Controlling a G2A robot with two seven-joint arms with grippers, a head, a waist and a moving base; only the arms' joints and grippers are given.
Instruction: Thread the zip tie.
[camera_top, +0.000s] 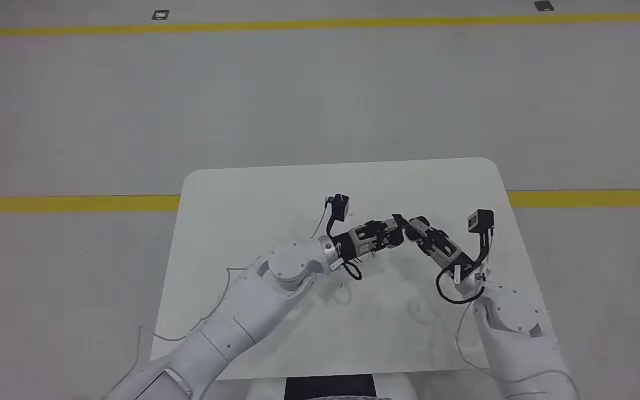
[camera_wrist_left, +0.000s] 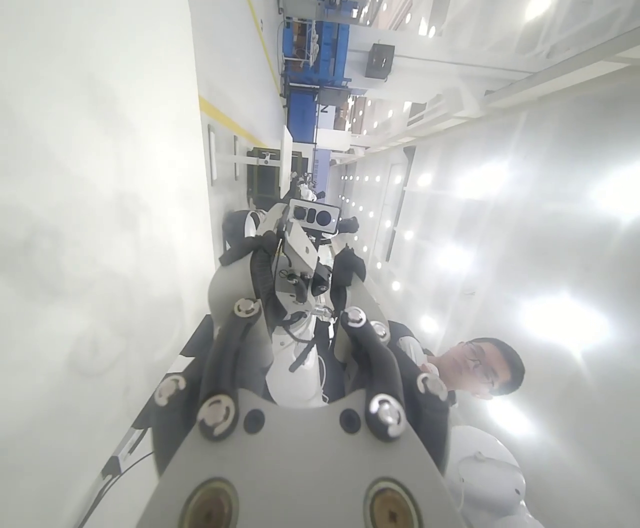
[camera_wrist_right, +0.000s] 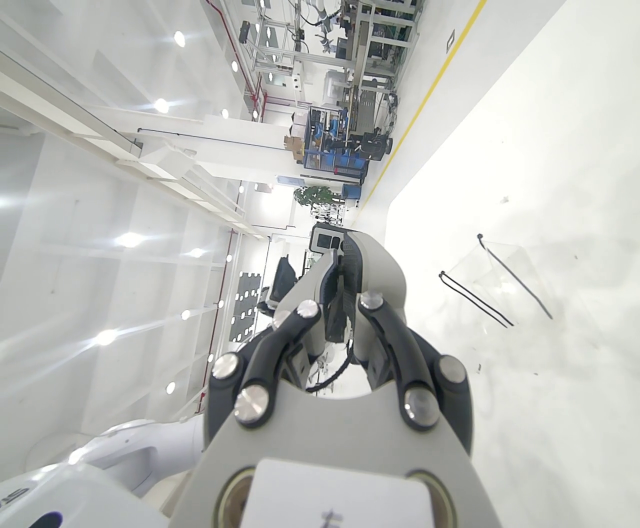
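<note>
While I watched from my remote station, the white table (camera_top: 250, 230) stood on a pale floor, with a yellow line (camera_top: 80, 203) crossing behind it. From the table's near left corner the left arm (camera_top: 290, 265) lay slantwise over the top, and the left gripper (camera_top: 390, 234) hung above the middle. Through its own wrist camera I saw its fingers (camera_wrist_left: 227, 285) standing apart, a released pincer with a plain gap between them. Just to the right of it, tip almost against tip, was the right gripper (camera_top: 410, 224), with the right arm (camera_top: 505, 315) stretching in from the near right corner. Whether that pincer was released or clenched I could not tell, since parts of the other arm crowded the space in front of it. On the table top, as the right wrist camera showed it, what looked like two black zip ties (camera_wrist_right: 475, 299) lay flat side by side. Just beside them a third zip tie (camera_wrist_right: 517, 280) lay across a clear plastic sheet (camera_wrist_right: 522, 255). All three lay apart from both grippers and were touched by neither.
</note>
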